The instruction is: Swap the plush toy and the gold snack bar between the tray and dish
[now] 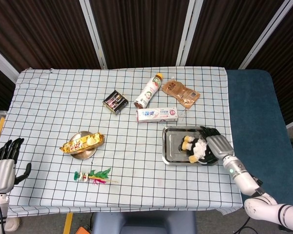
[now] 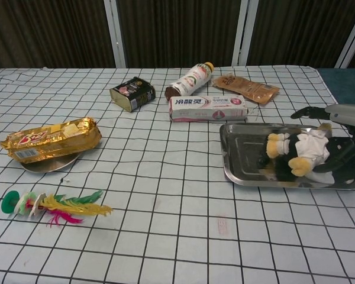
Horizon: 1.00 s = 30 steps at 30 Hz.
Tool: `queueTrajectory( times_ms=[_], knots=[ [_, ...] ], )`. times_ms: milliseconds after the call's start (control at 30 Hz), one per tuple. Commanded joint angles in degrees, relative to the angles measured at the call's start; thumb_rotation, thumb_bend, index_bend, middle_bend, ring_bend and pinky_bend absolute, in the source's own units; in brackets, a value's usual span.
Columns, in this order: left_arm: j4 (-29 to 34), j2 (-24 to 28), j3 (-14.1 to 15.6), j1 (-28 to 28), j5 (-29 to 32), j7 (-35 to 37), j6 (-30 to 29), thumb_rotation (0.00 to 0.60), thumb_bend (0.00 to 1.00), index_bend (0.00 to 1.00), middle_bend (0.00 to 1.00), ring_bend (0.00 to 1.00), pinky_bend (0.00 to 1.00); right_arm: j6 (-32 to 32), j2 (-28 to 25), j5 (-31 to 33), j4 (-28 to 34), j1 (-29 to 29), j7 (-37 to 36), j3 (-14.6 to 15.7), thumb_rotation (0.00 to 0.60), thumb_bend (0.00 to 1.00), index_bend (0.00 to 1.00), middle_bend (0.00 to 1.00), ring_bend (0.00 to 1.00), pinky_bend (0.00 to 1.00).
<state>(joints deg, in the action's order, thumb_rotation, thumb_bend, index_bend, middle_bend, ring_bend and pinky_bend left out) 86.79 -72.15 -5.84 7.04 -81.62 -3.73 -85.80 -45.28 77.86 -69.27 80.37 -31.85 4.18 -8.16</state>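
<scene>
The plush toy point(image 1: 198, 149) looks light and soft, the kind of thing that gives under the fingers, so the best hold is probably a wrap around its thick black-and-white body rather than a pull on the small yellow feet, which could slip free. It is a black toy with a white front and yellow feet, lying on its side in the right half of the metal tray point(image 1: 172, 144), right of centre in the head view. The right hand point(image 1: 216, 146) is at the toy's right side with its dark fingers point(image 2: 308, 112) curved over and round the body; in the chest view one reaches past the far side and one over the near side, but whether they are clamped on it or only cupped about it cannot be told. The gold snack bar point(image 1: 82, 142) is a crinkled foil pack, likely light, somewhat stiff and slippery, best taken across its width; it lies across the small round dish point(image 1: 83, 152) at lower left of the table. The left hand point(image 1: 3, 168) hangs off the table's lower left edge, holding nothing, fingers straight and slightly apart.
</scene>
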Motion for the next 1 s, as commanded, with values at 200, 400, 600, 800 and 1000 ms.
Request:
queueTrajectory(
  times_ms=[200,400,600,800,1000],
  knots=[
    [-0.07,0.06,-0.06,0.04,-0.03,0.26,0.07,0.6,0.43,0.04,0.09,0.0,0.14,-1.18,2.14,-1.41,-2.29,-0.61,-2.13,0.35,0.6,0.08,0.36,0.34,0.36,0.17],
    [-0.08,0.08,-0.14,0.07,0.08,0.31,0.15,0.6,0.43,0.05,0.09,0.0,0.14,-3.43,3.66,-2.15,-3.87,-0.45,-1.81,0.55,0.6,0.12,0.66,0.58,0.62,0.37],
    [-0.07,0.13,-0.22,0.05,0.01,0.34,-0.02,0.6,0.43,0.05,0.09,0.0,0.14,-5.4,4.83,-3.12,-4.31,-0.6,-2.21,0.28,0.6,0.36,0.8,0.68,0.71,0.46],
    [0.02,0.28,-0.3,0.01,0.36,-0.19,0.06,0.6,0.43,0.06,0.09,0.0,0.14,-7.61,5.69,-6.89,-2.54,-2.54,-4.39,-1.18,0.6,0.36,0.81,0.68,0.71,0.46],
    [0.16,0.46,-0.48,-0.04,1.01,-1.14,0.2,0.6,0.43,0.06,0.09,0.0,0.14,-5.75,8.98,-8.14,-2.18,-8.09,-5.01,-4.5,0.6,0.36,0.81,0.68,0.71,0.46]
  ],
)
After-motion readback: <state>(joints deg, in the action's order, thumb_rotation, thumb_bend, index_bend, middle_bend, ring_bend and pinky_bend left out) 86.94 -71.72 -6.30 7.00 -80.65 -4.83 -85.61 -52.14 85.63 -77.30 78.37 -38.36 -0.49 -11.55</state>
